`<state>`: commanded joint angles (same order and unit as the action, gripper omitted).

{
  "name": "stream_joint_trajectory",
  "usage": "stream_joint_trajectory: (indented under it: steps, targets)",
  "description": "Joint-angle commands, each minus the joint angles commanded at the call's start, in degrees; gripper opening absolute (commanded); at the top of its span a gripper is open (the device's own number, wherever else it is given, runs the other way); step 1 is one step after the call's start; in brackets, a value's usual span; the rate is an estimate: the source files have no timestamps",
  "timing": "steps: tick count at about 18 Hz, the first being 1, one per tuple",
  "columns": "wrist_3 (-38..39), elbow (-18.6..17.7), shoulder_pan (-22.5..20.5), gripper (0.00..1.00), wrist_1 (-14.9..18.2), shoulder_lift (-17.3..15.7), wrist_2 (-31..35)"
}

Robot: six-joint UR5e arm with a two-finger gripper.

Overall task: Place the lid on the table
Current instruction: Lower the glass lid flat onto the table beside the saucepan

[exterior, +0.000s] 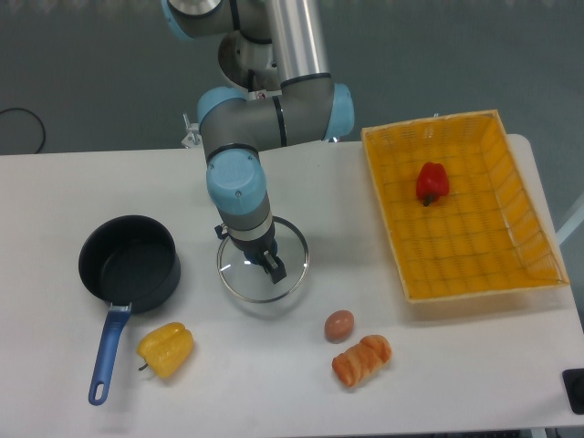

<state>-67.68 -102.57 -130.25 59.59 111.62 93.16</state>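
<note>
While pincer [264,259] meets one lid [263,263], one saucepan [130,264], two peppers [165,349].

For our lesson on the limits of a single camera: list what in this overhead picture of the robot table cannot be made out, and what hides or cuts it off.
1. Blue centre knob of the round clear glass lid: hidden under the gripper.
2. Gripper fingers: wrist covers them; open or shut unclear.
3. Whether the lid touches the white table: not settled from above.
4. Black object at the right edge: cut off by the frame.
5. Small brown egg-like thing: too small to identify.
</note>
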Motion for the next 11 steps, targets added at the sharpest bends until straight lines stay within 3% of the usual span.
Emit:
stream_joint_trajectory:
  steps: [3, 11]
  targets:
    - [0.00, 0.00, 0.17, 0.53, -1.67, 1.06, 0.09]
    - [0.00, 0.88, 0.18, 0.53, -2.02, 2.90, 0.18]
